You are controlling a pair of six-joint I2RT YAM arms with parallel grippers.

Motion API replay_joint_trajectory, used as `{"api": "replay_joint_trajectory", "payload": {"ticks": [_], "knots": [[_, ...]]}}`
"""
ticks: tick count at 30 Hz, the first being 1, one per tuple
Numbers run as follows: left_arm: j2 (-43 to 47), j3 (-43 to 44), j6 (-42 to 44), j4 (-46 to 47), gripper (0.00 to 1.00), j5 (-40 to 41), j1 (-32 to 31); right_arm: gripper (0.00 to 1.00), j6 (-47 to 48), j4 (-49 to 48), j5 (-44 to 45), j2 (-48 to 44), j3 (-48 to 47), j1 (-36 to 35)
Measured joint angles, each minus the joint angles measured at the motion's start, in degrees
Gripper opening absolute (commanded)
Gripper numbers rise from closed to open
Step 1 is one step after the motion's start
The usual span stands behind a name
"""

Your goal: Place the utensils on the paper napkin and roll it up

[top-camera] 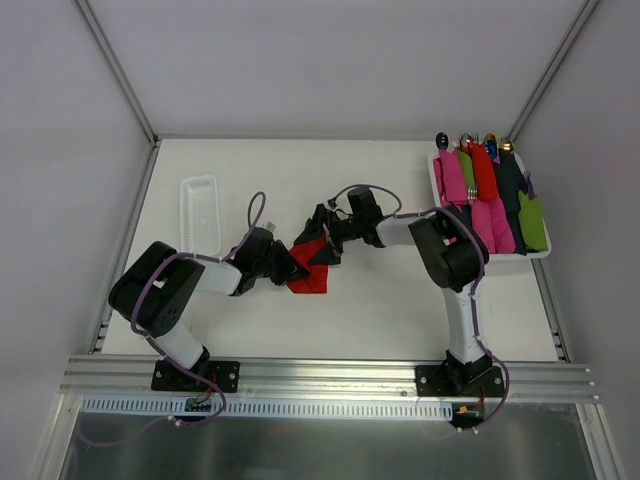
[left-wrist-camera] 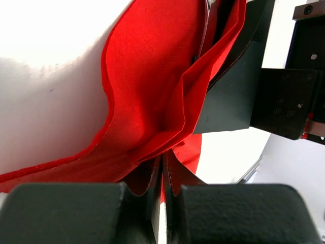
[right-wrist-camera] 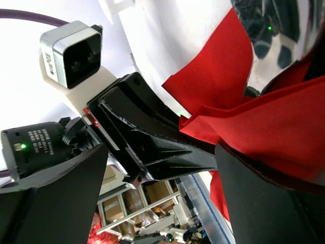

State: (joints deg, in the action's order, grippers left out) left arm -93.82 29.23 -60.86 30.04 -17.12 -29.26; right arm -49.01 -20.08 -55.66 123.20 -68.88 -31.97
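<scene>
The red paper napkin (top-camera: 312, 272) hangs crumpled above the table's middle, between my two grippers. My left gripper (top-camera: 291, 265) comes at it from the left. In the left wrist view the napkin (left-wrist-camera: 147, 91) is folded into several layers, and the left gripper (left-wrist-camera: 163, 161) is shut on a fold of it. My right gripper (top-camera: 320, 242) reaches in from the right and stands wide open (right-wrist-camera: 160, 147). The napkin (right-wrist-camera: 284, 127) drapes against one of its fingers (right-wrist-camera: 264, 203), and the left gripper's black jaws lie between them. The utensils are partly hidden.
A white ribbed tray (top-camera: 200, 212) lies at the back left. A white bin (top-camera: 500, 257) at the back right holds several rolled bundles in pink, red, green and dark cloth. Grey walls close in the table, and a metal rail (top-camera: 330, 372) runs along the near edge.
</scene>
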Motion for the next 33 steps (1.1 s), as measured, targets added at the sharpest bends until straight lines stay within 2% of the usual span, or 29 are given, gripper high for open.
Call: {"api": "replay_joint_trajectory", "payload": {"ticks": [2, 5, 6, 8, 9, 17, 21, 27, 33], "knots": [[-0.4, 0.7, 0.5, -0.7, 0.00, -0.6, 0.0, 0.86, 1.4, 1.6, 0.8, -0.7, 0.1, 0.2], [-0.6, 1.2, 1.9, -1.4, 0.00, -1.3, 0.0, 0.74, 5.9, 5.6, 1.5, -1.6, -0.2, 0.7], [-0.6, 1.2, 2.5, -1.5, 0.00, -1.6, 0.0, 0.67, 7.8, 7.7, 1.7, -1.9, -0.5, 1.1], [-0.5, 1.3, 4.0, -1.7, 0.00, -2.1, 0.0, 0.61, 12.1, 11.8, 2.7, -2.8, -1.2, 2.0], [-0.5, 1.4, 4.8, -1.8, 0.00, -2.4, 0.0, 0.54, 14.3, 13.7, 3.2, -3.4, -1.6, 2.5], [0.3, 1.4, 10.4, -3.8, 0.00, -5.3, 0.0, 0.36, 30.6, 26.2, 5.6, -9.6, -5.6, 5.3], [0.6, 1.4, 12.3, -4.7, 0.00, -6.6, 0.0, 0.20, 39.4, 32.4, 6.3, -10.5, -9.4, 4.4], [0.9, 1.4, 13.7, -5.4, 0.00, -7.7, 0.0, 0.11, 52.9, 41.9, 10.4, -10.4, -15.2, -0.4], [0.9, 1.4, 13.9, -5.5, 0.00, -8.0, 0.0, 0.07, 56.9, 45.5, 12.4, -7.7, -16.2, -4.2]]}}
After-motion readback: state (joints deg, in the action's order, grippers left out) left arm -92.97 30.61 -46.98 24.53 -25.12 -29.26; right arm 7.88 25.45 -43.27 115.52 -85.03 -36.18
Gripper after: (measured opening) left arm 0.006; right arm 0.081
